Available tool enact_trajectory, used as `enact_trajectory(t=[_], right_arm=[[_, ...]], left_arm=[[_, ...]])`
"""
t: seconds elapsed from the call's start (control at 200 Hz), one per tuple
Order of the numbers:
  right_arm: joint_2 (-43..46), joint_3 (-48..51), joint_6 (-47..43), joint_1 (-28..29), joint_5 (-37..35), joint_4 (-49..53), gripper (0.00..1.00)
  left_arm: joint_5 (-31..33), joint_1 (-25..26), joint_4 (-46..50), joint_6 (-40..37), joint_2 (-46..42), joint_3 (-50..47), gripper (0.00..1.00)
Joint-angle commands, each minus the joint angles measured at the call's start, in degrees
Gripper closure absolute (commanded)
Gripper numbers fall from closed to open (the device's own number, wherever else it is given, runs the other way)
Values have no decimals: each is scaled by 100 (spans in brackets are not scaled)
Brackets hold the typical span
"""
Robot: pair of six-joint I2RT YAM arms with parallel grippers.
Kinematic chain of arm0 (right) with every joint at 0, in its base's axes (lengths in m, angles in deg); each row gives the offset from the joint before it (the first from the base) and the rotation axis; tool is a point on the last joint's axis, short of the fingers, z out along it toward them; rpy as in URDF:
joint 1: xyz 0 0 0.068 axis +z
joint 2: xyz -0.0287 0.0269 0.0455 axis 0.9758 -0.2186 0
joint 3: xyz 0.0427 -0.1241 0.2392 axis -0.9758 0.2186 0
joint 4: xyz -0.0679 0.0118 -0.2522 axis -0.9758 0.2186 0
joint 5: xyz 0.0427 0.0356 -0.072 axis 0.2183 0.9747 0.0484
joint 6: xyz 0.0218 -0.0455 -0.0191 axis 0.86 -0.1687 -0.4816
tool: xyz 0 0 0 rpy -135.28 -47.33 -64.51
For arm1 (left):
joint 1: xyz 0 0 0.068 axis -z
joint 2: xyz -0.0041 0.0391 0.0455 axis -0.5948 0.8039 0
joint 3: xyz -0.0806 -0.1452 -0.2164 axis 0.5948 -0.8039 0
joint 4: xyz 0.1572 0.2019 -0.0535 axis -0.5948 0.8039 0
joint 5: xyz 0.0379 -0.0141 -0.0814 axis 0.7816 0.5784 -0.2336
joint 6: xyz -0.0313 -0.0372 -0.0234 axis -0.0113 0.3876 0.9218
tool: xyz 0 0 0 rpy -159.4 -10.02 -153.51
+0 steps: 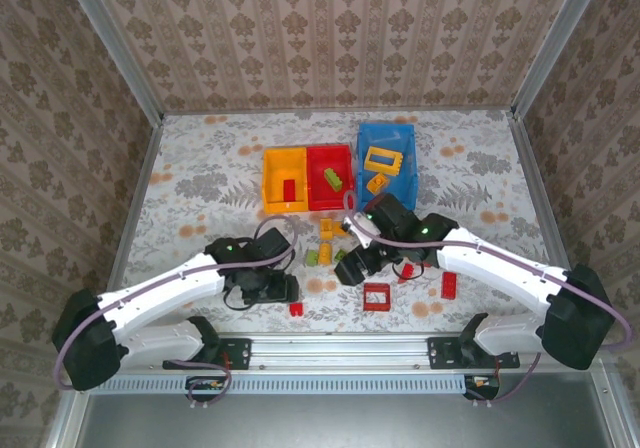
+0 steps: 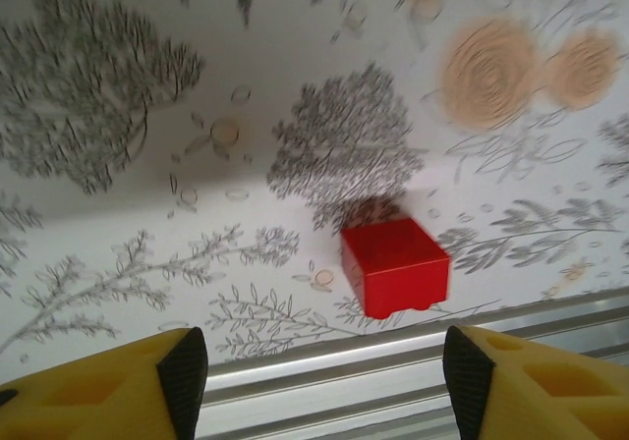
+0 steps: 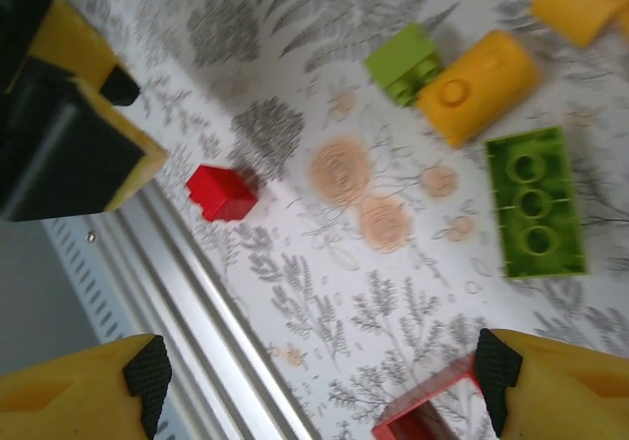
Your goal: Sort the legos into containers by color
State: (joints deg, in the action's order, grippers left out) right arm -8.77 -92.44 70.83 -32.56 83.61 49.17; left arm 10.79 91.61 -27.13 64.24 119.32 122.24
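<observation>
Red lego (image 2: 395,265) lay at one o'clock from left gripper (image 2: 324,371) (jaws wide, empty); skewed descent could knock it onto rail (image 2: 393,354).

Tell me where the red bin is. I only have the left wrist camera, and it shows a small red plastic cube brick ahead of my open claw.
Observer: The red rectangular plastic bin sits mid-table, between an orange-yellow plastic bin and a blue plastic bin.
Operator: Is anything in the red one?
Observer: One lime green brick, so the wrong colour for that bin.
Operator: What is the right claw doing?
Observer: The right claw is open, right beside a red hollow square frame.
</observation>
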Motion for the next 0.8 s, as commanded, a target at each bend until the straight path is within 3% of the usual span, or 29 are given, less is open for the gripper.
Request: enact_trajectory(t=[0.0,0.21,0.48,0.795], right_arm=[[-61,-9,-252,130,385,20,15],[-14,12,-307,140,327,116,16],[-9,60,-233,138,236,110,16],[-12,108,-119,136,165,26,17]], left_arm=[[-142,220,-312,648,360,-57,32],[-100,460,-653,659,1484,321,32],[-394,581,-797,505,1854,359,37],[453,733,-11,129,1776,1259,35]])
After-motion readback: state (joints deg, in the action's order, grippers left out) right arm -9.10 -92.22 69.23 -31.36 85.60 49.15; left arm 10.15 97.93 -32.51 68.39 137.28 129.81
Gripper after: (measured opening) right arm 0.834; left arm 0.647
